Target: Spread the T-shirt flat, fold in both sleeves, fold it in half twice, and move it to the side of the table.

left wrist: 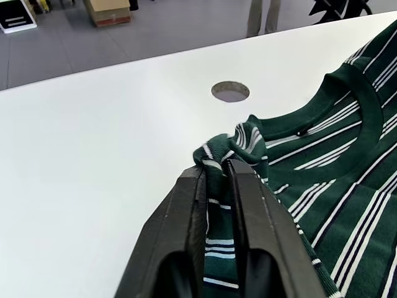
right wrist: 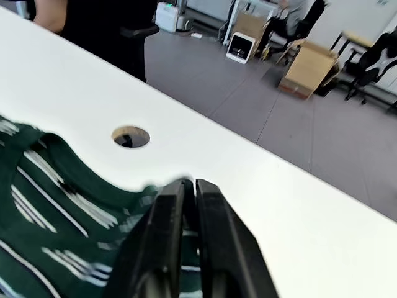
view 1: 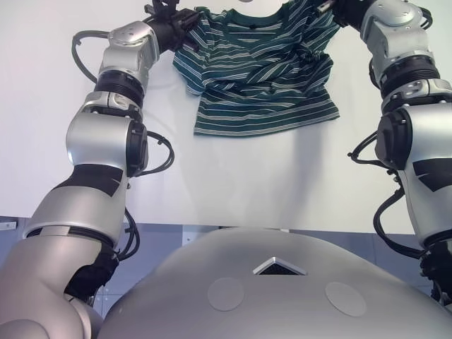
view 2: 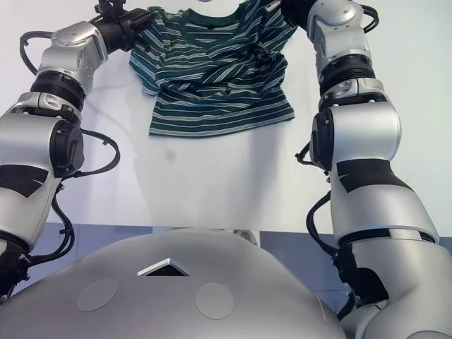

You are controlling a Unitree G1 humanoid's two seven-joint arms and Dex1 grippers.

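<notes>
A dark green T-shirt [view 1: 261,78] with white stripes lies at the far side of the white table [view 1: 233,183], collar away from me and hem toward me. Its body is rumpled, with creases running across the right half. My left gripper [left wrist: 216,171] is shut on a bunched fold of the shirt's left shoulder, and it appears at the far left of the shirt [view 1: 169,18] in the left eye view. My right gripper [right wrist: 189,183] is shut on the fabric at the right shoulder, at the shirt's far right corner [view 1: 328,10].
A round cable hole [left wrist: 230,91] sits in the table just beyond the collar. Past the table's far edge is grey floor with cardboard boxes [right wrist: 307,71] and chairs. Bare tabletop stretches from the hem toward me and out to both sides.
</notes>
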